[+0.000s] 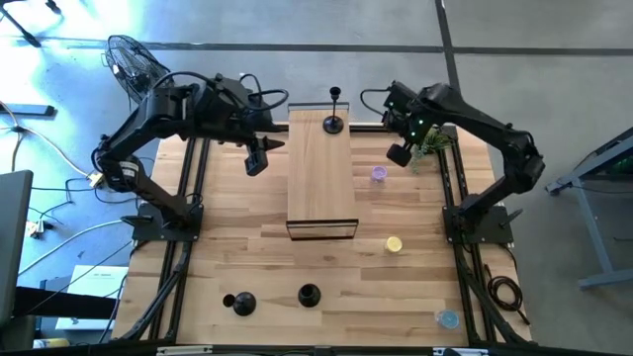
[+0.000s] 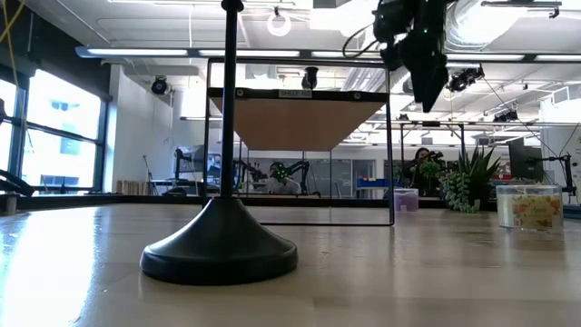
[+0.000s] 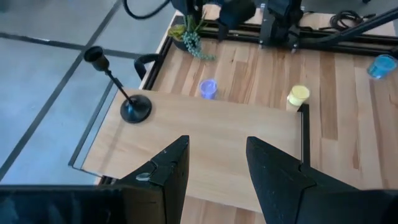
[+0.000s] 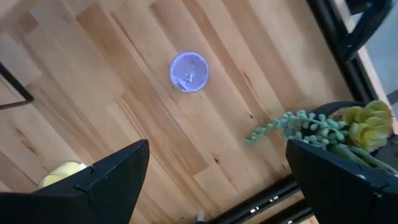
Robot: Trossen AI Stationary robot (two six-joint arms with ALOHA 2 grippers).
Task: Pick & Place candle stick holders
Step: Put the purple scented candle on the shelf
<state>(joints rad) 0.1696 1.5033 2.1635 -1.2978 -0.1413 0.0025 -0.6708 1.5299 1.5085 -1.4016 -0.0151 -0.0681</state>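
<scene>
One black candle stick holder (image 1: 334,121) stands upright by its disc base on the far end of a raised wooden shelf (image 1: 321,178); it also shows in the left wrist view (image 3: 132,107). Two more holders (image 1: 239,304) (image 1: 309,295) stand on their bases on the table near its near edge; one shows close in the low view (image 2: 221,245). My left gripper (image 1: 259,156) (image 3: 217,149) is open and empty, above the shelf's left edge. My right gripper (image 1: 401,153) (image 4: 216,152) is open wide and empty, above the table right of the shelf.
A potted green plant (image 1: 432,146) (image 4: 329,127) stands at the far right, close to my right gripper. A purple cup (image 1: 378,175) (image 4: 189,71), a yellow cup (image 1: 394,244) and a blue cup (image 1: 447,318) stand on the table's right half. Black frame rails run along both sides.
</scene>
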